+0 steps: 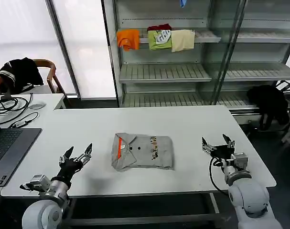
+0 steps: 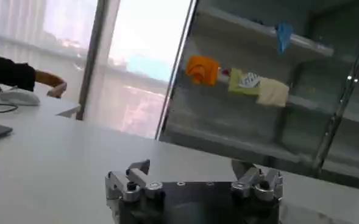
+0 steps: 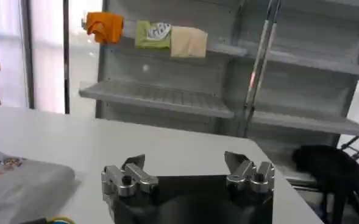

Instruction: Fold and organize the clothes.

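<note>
The clothes [image 1: 142, 151] lie folded into a neat light grey rectangle at the middle of the white table [image 1: 149, 119], collar and orange neck lining at the left end, a small multicoloured print on top. A corner of the clothes [image 3: 21, 185] also appears in the right wrist view. My left gripper [image 1: 80, 155] hovers open over the table's front left, apart from the pile, nothing between its fingers [image 2: 139, 170]. My right gripper [image 1: 217, 142] hovers open at the front right, also empty, its fingers [image 3: 134, 163] spread wide.
Behind the table a metal shelf [image 1: 164, 71] carries orange [image 1: 128, 39], green [image 1: 160, 39] and cream [image 1: 183, 40] folded garments. A laptop [image 1: 8, 148] and cables lie at the left. Black bundles rest on a chair [image 1: 18, 71] and at the right [image 1: 269, 102].
</note>
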